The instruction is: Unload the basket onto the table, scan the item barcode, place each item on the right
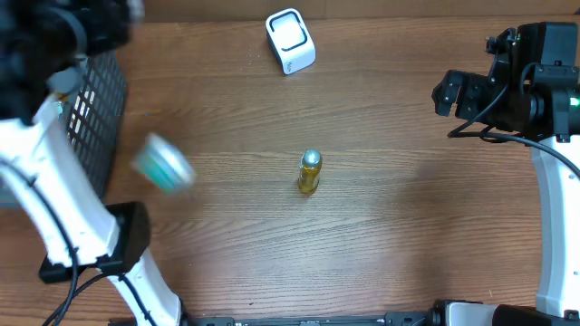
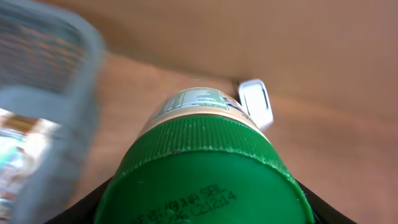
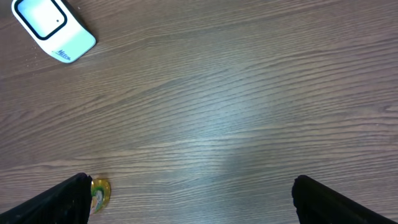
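Observation:
My left gripper (image 2: 202, 208) is shut on a jar with a green ribbed lid (image 2: 199, 168) and a pale printed label (image 2: 196, 102); its dark fingers show only at the lower corners. From overhead a motion-blurred teal and white shape, separate from the jar, shows above the table's left side. The white barcode scanner (image 1: 290, 41) lies at the back centre, and the left wrist view has it beyond the jar (image 2: 256, 102). No barcode is legible. My right gripper (image 3: 189, 199) hangs open and empty at the far right (image 1: 446, 95).
A dark mesh basket (image 1: 95, 109) stands at the left edge, close beside the held jar (image 2: 56, 56). A small yellow bottle with a silver cap (image 1: 309, 172) stands upright mid-table and peeks past my right gripper's left finger (image 3: 99, 193). The scanner (image 3: 53, 25) lies far from it.

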